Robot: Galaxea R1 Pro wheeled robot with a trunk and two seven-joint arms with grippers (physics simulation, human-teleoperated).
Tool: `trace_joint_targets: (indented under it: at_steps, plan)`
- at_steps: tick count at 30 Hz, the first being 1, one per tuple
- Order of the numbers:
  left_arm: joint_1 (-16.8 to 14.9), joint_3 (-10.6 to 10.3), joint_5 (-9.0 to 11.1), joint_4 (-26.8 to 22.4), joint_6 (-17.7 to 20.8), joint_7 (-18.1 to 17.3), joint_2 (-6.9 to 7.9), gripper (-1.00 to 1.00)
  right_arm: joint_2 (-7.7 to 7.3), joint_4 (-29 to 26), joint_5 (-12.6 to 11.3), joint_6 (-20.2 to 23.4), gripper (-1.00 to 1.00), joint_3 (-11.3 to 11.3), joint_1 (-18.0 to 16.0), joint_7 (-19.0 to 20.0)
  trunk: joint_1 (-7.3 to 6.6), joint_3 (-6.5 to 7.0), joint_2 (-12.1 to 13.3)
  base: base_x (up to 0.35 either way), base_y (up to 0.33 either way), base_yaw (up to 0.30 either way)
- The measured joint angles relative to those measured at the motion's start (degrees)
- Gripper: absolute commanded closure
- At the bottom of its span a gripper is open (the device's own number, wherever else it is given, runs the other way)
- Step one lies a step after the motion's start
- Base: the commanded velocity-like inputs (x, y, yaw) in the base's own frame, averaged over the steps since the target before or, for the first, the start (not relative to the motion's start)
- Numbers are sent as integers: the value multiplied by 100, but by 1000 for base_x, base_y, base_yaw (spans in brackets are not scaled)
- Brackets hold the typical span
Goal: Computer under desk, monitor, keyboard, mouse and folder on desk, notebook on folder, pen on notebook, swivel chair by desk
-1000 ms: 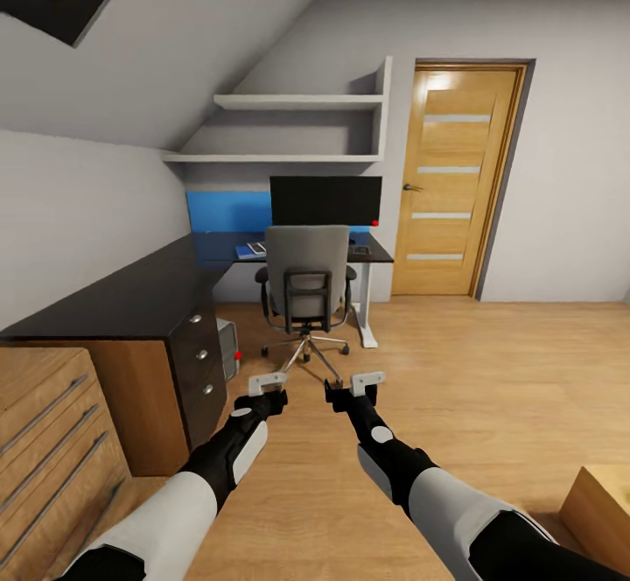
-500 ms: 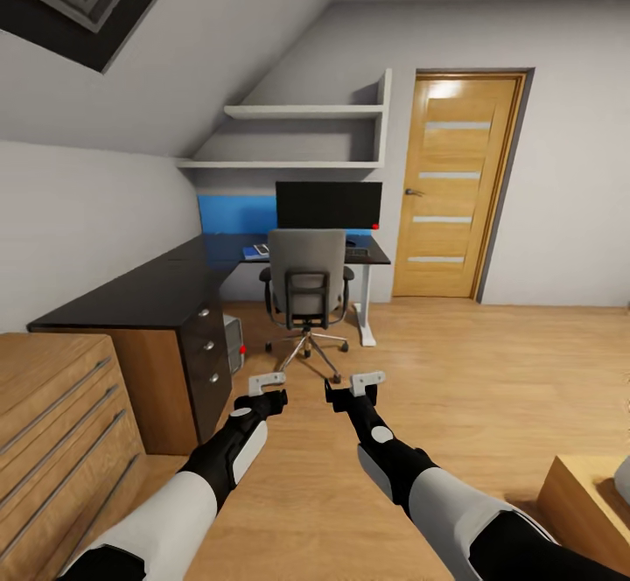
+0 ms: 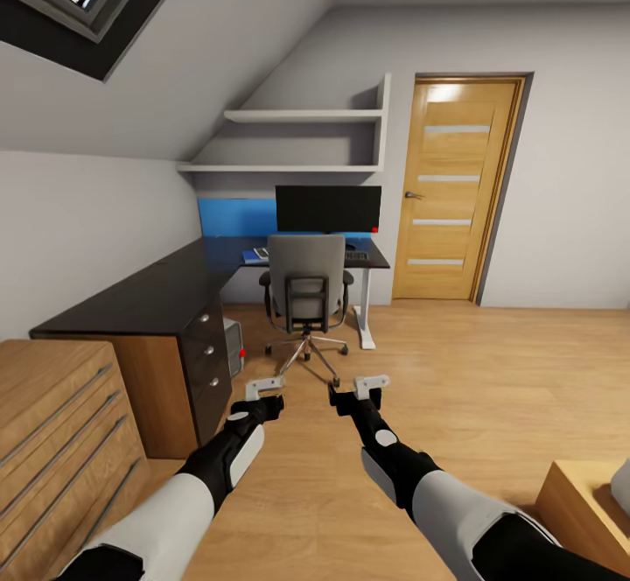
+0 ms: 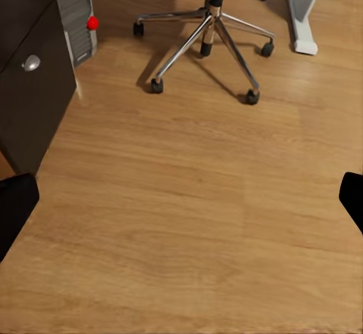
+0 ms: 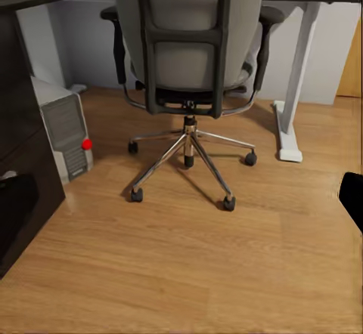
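Our view has tipped slightly up; both arms stay outstretched over the floor (low), left tool and right tool spread apart, facing the swivel chair.

Head view: both arms reach fwd from bottom edge toward frame centre, roughly symmetric, converging slightly. Each has a white upper shell near the bottom corners, then a black forearm w/ a white oval patch, then a black wrist. The black left gripper w/ pale grey finger tips sits just left of centre, lower-middle of frame; the black right gripper w/ pale grey finger tips just right of centre, same height. Both held level, apart from each other, holding nothing. In each wrist view black finger pads sit at opposite side edges, so jaws spread wide on both.
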Motion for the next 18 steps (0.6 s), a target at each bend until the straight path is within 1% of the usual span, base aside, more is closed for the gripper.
trace_joint_targets:
  at_steps: [1, 2, 4, 5, 7, 8, 12, 16, 18]
  plan:
    - [-1, -1, 4, 64, -6, -1, 43, -100, -9, 20, -5, -3, -100, 0, 23, 0, -22, 18, 40, 0, 0, 0]
    - [-1, 0, 8, 290, -19, -5, 125, -100, -30, 89, -18, -43, -100, -3, 101, 1, -44, 35, 81, 0, 0, 0]
    - [-3, 0, 16, 605, -34, -6, 194, -100, -55, 178, -20, -139, -100, -3, 209, 2, -88, 71, 161, 0, 0, 0]
    - [-5, 10, 21, 1199, -88, -4, 270, -100, -91, 359, -27, -474, -100, -9, 442, -1, -110, 89, 201, 0, 0, 0]
    - [-5, 9, 28, 1508, -189, -2, 297, -100, -100, 449, -19, -649, -100, -1, 549, -4, -154, 125, 281, 0, 0, 0]
    - [-4, 18, 38, 1848, -467, 1, 340, -100, -113, 571, -18, -827, -100, -7, 645, -2, -175, 142, 321, 0, 0, 0]
    - [-3, 12, 20, 2280, -947, 9, 376, -100, -130, 812, -18, -986, -100, -5, 802, 14, -264, 215, 481, 0, 0, 0]
    - [-1, 12, 21, 2456, -1359, 11, 401, -100, -154, 1015, -17, -1203, -100, -4, 996, 19, -352, 287, 642, 0, 0, 0]
    - [33, 14, 26, 2517, -1527, 21, 416, -100, -162, 1102, -12, -1417, -100, -3, 1102, 18, -396, 323, 722, 0, 0, 0]
